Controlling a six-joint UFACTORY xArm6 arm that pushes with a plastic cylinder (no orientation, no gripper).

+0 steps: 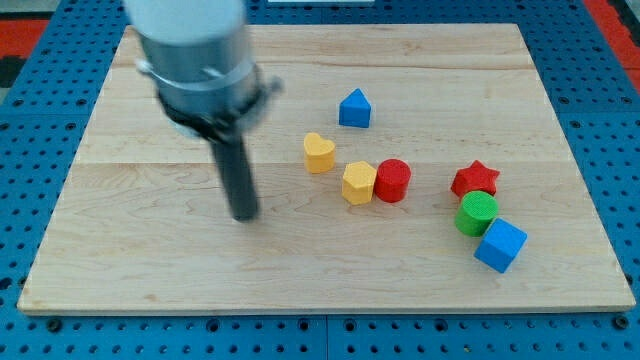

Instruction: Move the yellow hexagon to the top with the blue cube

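Observation:
The yellow hexagon lies near the board's middle, touching a red cylinder on its right. The blue cube sits at the lower right, just below a green cylinder. My tip rests on the board well to the left of the yellow hexagon, with open wood between them. The rod hangs from a grey arm body at the view's upper left.
A yellow heart-shaped block lies up-left of the hexagon. A blue house-shaped block sits above it. A red star sits above the green cylinder. The wooden board is ringed by blue pegboard.

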